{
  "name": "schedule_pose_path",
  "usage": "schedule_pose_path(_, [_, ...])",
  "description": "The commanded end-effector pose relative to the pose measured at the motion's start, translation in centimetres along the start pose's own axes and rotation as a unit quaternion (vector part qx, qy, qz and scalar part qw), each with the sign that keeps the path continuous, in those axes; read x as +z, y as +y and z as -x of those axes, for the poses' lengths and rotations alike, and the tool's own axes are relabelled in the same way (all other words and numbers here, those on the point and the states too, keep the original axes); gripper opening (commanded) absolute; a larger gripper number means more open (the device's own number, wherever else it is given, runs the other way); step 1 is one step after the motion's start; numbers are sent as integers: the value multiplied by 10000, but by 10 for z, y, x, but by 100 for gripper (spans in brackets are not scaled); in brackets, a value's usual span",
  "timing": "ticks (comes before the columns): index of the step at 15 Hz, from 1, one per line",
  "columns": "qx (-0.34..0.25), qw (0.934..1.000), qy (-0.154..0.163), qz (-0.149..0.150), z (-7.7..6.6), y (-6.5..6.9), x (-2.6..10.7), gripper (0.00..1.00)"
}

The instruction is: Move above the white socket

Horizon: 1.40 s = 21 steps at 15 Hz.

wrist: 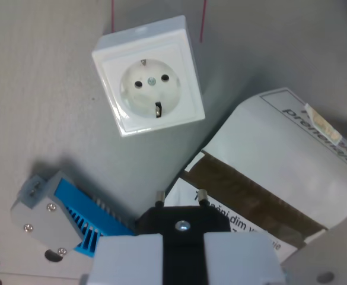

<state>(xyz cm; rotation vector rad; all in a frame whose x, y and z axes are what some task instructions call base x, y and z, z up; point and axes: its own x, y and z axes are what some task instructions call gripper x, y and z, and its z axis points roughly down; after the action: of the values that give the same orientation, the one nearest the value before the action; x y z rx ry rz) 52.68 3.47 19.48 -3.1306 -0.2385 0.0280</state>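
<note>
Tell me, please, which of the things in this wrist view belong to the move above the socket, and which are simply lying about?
Belonging to the job:
white socket
gripper, shut on the black plug

Just lying about:
white box with printed text
grey and blue part

Printed box [280, 172] (blue-grey part [57, 217] nearby)

The gripper [185, 261] at 6 o'clock is cut by the bottom edge, but its jaws can be seen shut on the black plug. The carton [280, 172] at 4 o'clock runs past the right edge; its print is blurred, partly unreadable.
</note>
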Motion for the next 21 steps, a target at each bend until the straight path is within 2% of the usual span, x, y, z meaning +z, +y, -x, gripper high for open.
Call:
schedule_pose_path(1, [-690, 9965, 450, -136, 0, -3, 15, 0])
schedule_pose_path(12, [-952, 9947, 357, -146, -12, -12, 65, 0])
schedule_pose_path(21, [-906, 9955, 241, -151, -18, -16, 84, 0])
